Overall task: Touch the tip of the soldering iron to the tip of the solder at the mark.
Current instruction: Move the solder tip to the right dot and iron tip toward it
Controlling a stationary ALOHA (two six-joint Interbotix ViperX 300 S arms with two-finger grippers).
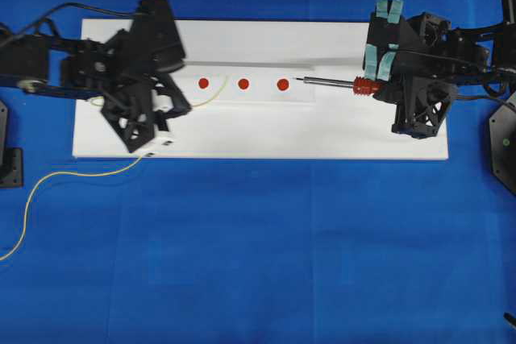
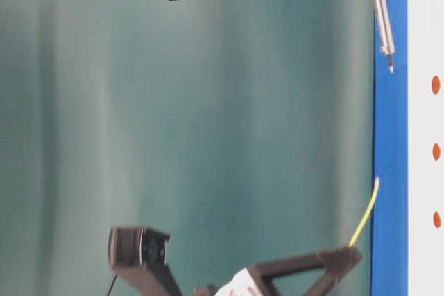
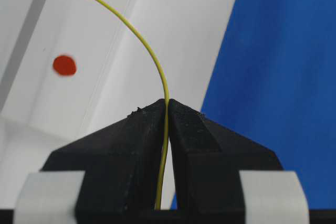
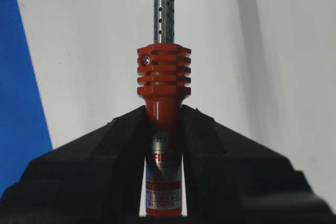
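Soldering iron [image 1: 326, 82], clamped in the right jaws, points leftward along the board toward the solder [image 3: 152, 61] tip pinched in the left jaws, well apart.

Robotics lab test bench, blue-covered desk [image 1: 258, 263], white rectangular board [image 1: 242, 134] with red dot marks [image 1: 243, 84], plain teal backdrop [image 2: 243, 136]
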